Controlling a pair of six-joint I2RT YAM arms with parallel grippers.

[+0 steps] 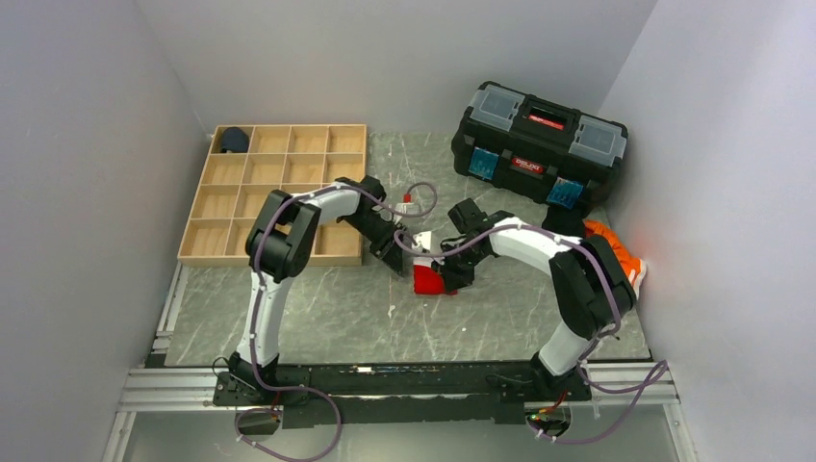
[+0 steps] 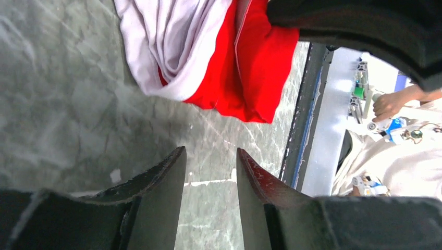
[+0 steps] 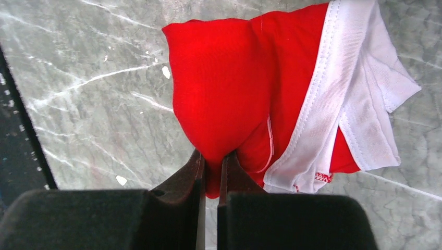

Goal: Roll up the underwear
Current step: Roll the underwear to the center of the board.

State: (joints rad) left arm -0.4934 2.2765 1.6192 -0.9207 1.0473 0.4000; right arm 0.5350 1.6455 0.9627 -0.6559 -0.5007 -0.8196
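The red underwear (image 1: 427,277) with white trim lies partly folded on the marble table between the two arms. It also shows in the right wrist view (image 3: 245,88) and in the left wrist view (image 2: 234,67). My right gripper (image 3: 212,159) is shut on a fold of the red fabric at the garment's near edge. My left gripper (image 2: 210,153) is open and empty, its fingertips a short way off the white-trimmed end, not touching it. In the top view the left gripper (image 1: 396,258) is just left of the garment and the right gripper (image 1: 450,274) just right of it.
A wooden divider tray (image 1: 279,192) lies at the back left with a dark navy bundle (image 1: 233,141) in its far corner cell. A black toolbox (image 1: 539,144) stands at the back right. Orange cloth (image 1: 621,252) lies by the right wall.
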